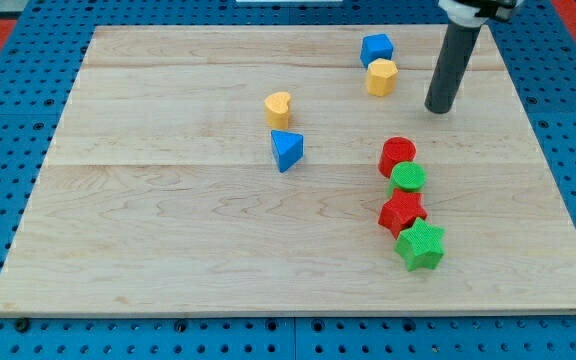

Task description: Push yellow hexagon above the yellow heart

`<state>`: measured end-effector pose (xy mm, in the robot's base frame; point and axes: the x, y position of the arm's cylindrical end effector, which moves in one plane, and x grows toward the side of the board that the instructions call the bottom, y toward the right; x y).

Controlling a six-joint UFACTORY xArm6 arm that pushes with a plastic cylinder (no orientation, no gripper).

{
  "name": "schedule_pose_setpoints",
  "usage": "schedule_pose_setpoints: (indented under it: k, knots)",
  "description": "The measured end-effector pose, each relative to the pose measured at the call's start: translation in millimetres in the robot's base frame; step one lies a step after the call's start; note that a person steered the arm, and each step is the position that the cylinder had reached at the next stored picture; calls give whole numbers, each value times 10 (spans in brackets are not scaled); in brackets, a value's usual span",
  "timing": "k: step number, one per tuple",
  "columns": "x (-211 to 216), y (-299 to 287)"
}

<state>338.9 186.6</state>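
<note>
Counting 2 yellow, 2 blue, 2 red, 2 green blocks.

On the wooden table: blue cube, blue triangle, red cylinder, green cylinder, red star, green star.

One camera looks down at a slant from beyond the view's bottom edge of the board, which narrows toward the view's top. It stands fairly near: the board nearly fills the frame, rimmed by blue pegboard.
</note>
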Motion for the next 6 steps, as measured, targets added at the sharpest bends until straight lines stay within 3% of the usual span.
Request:
schedule_pose_setpoints:
  k: [1, 2, 3, 4, 5, 6]
  knots:
    - [-384, -124]
    - [-457, -473]
    - [-317, -1038]
    - [-131, -996]
    - [-188, -1481]
    - [-261, -1515]
